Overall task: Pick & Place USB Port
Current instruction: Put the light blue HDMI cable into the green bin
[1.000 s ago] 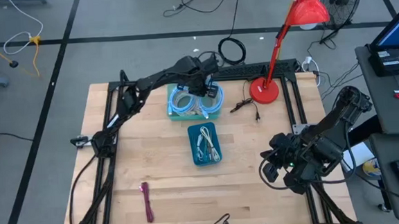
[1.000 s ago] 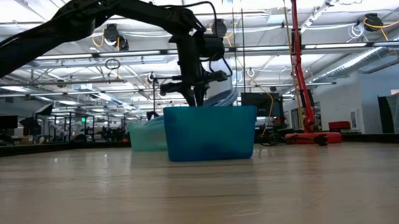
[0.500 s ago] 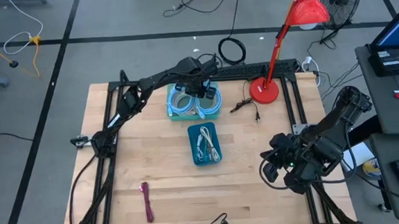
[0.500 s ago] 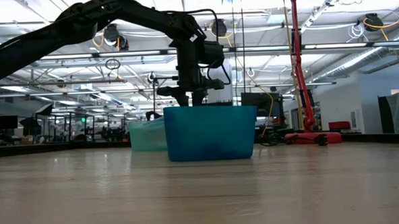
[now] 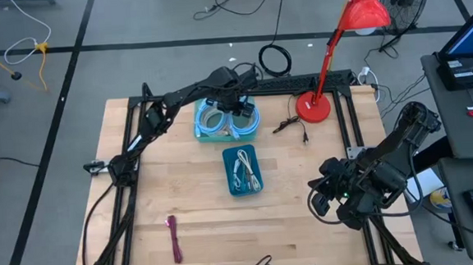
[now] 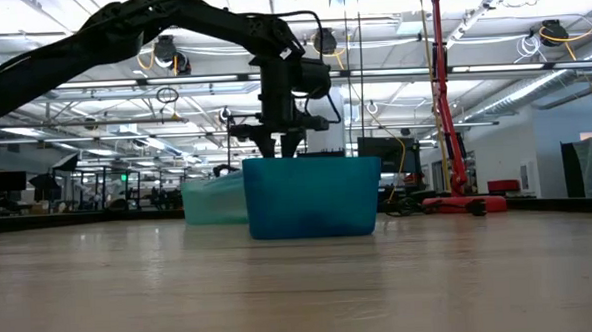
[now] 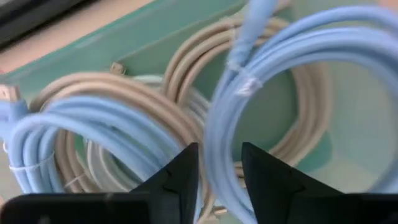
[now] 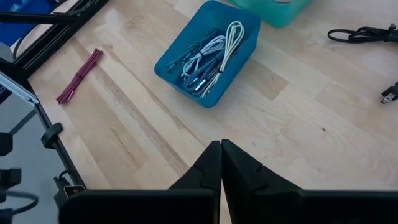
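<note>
- A red lamp [image 5: 317, 103] stood on the wooden table [image 5: 166, 186], beside the light green bin [image 5: 255, 130]; a black cord [image 5: 289, 125] lay between the two.
- A dark blue bin [image 5: 243, 171] sat just in front of the green bin, and in the low view it hid the green bin's inside.
- A red tie [image 5: 175, 238] lay flat, well away from the green bin.
- The green bin held round coils of smooth blue cable [image 7: 267, 81] and tan cable [image 7: 124, 93].
- The blue bin held thin white cables [image 8: 214, 53], lying along its long side.
- The left gripper [image 7: 217, 171] was down in the green bin, its fingers a little apart around a blue cable loop.
- The right gripper [image 8: 221, 163] waited far from the green bin, its fingers pressed together, holding nothing.
</note>
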`<state>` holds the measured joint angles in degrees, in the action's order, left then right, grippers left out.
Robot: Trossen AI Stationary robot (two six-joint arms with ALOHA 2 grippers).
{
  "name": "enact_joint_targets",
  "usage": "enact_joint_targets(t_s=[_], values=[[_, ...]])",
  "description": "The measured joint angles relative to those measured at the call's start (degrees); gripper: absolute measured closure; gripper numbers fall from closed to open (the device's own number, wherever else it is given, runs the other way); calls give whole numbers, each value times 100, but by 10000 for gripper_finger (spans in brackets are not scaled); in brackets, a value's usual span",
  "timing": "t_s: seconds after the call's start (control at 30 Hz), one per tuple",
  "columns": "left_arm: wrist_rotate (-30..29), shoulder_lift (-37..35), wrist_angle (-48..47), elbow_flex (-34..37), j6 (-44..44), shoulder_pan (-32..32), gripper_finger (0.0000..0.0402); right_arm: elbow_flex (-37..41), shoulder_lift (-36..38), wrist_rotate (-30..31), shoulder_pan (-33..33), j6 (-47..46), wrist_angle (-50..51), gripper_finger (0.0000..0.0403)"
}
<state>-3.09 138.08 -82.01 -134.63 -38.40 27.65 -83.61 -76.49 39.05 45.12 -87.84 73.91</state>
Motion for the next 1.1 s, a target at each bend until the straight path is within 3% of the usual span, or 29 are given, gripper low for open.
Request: enact_joint_targets(t_s=[0.33, 1.1], values=[[233, -102, 415, 0, 389, -242, 396, 1, 0, 23, 0, 13, -125, 403], [-411, -109, 121, 0, 515, -130, 399, 2, 0, 131, 0, 156, -390, 403]])
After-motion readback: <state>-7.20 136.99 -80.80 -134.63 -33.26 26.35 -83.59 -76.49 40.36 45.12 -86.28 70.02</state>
